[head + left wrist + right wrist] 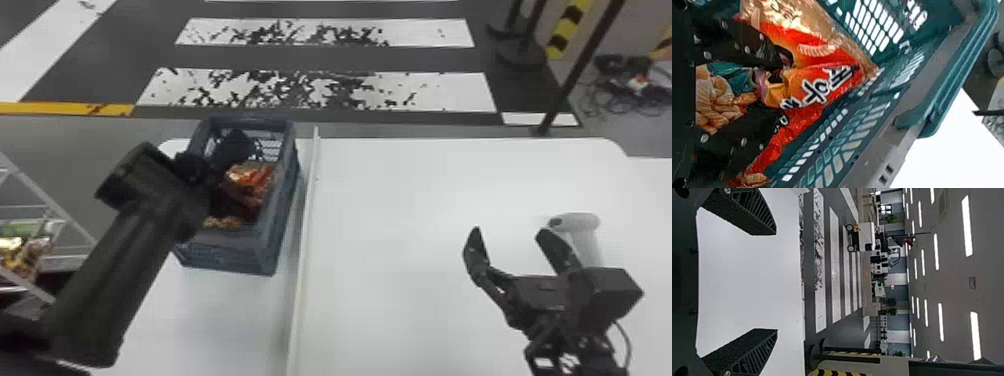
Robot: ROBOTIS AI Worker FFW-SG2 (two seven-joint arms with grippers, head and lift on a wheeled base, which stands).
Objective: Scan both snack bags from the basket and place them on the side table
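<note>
White counter (400,200) surfaces lay before the robot, with a dark floor (350,60) marked by broad white stripes beyond their far edge. The left hand (210,175) was positioned at the basket (250,255), its forward part within the rim. At close range, the fingers of the left hand (783,88) stood partly open, and a folded part of the red and orange snack bag (250,180) lay between them; whether they gripped it could not be told. This bag was inside the basket, leaning along a lattice wall, with its tan end toward a corner. Tan, ridged snack shapes (715,98) showed beside the fingers; it could not be determined whether they belonged to a second bag. The basket stood on the left part of the counter, just beside a raised white strip (305,240). On the opposite side of that strip, the right hand (509,231) was located above the counter, fingers wide apart and holding nothing. A white scanner (587,225) rested near its right-hand finger. Farther left, a wire rack (37,207) held colorful packages (25,255). A yellow and black striped post (570,25) stood beyond the counter at the far right.
</note>
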